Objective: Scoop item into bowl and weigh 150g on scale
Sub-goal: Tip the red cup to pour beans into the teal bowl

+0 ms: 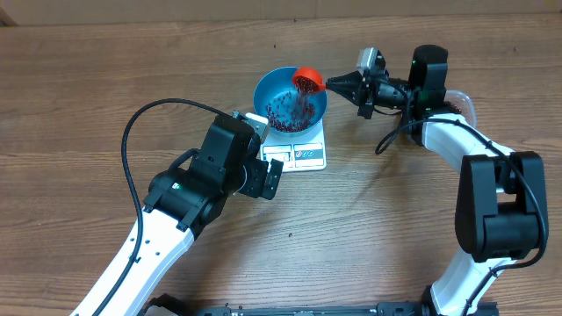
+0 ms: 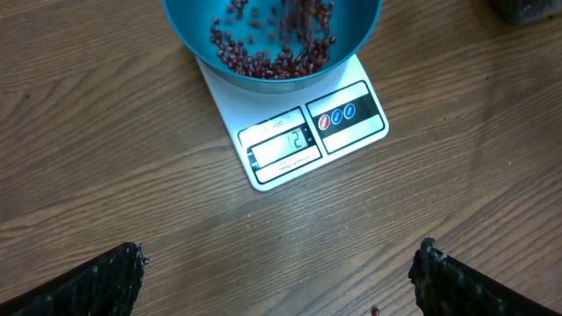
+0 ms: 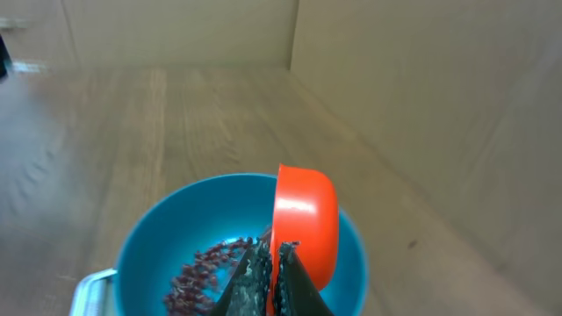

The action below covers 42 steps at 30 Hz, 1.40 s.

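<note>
Brown wood-grain table (image 1: 88, 105) fills my overhead view, with a plain tan wall behind it in the right wrist camera. On the left, my left gripper (image 1: 269, 174) hangs just in front of the scale (image 1: 307, 154). Its jaws are spread as wide as they go, with nothing between them but bare tabletop. A single stray bean (image 1: 291, 233) lies on the wood nearer to me, well apart from everything else.

In the middle, the blue bowl (image 1: 268, 88) sits on the scale and covers all but its front panel. The red-brown beans (image 1: 285, 114) form a loose heap in the bottom of the bowl. Above the bowl's right rim, the orange scoop (image 1: 307, 77) is tipped steeply, with beans in the air below it. My right gripper (image 1: 336, 84) is clamped tight on the scoop's handle. Far right, a clear tub (image 1: 464, 104) peeks out from behind that arm.
</note>
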Each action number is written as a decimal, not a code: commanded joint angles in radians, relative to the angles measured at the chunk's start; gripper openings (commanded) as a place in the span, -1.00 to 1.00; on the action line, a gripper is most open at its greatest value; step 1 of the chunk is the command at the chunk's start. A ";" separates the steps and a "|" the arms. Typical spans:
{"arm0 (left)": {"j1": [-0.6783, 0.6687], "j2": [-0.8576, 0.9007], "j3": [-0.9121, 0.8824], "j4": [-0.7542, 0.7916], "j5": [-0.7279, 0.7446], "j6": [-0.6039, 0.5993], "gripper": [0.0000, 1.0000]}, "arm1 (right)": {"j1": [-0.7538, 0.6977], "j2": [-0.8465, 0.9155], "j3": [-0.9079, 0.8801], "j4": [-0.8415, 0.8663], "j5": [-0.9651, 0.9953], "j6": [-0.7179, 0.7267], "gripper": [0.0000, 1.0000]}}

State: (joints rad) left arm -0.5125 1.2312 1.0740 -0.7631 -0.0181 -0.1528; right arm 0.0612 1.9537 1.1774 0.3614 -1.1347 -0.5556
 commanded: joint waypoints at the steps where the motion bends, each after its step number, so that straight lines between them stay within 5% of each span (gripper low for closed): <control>1: 0.002 0.001 0.024 0.004 0.011 0.019 0.99 | 0.005 0.001 0.001 0.055 0.002 -0.108 -0.92; 17: 0.002 0.001 0.024 0.004 0.011 0.019 0.99 | 0.005 0.001 0.001 0.156 -0.019 -0.077 -0.92; 24: 0.002 0.001 0.024 0.004 0.011 0.019 0.99 | -0.003 0.000 0.001 0.373 -0.019 0.520 -0.92; 32: 0.002 0.001 0.024 0.004 0.011 0.019 0.99 | -0.011 -0.002 0.001 0.925 -0.068 1.306 -0.93; 37: 0.002 0.001 0.024 0.004 0.011 0.019 0.99 | -0.011 -0.002 0.001 0.995 -0.074 1.474 -0.92; 42: 0.002 0.001 0.024 0.004 0.011 0.019 0.99 | -0.024 -0.002 0.001 0.879 -0.018 1.541 -0.92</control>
State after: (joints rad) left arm -0.5125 1.2312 1.0740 -0.7631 -0.0181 -0.1532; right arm 0.0521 1.9560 1.1732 1.2808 -1.1999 0.8711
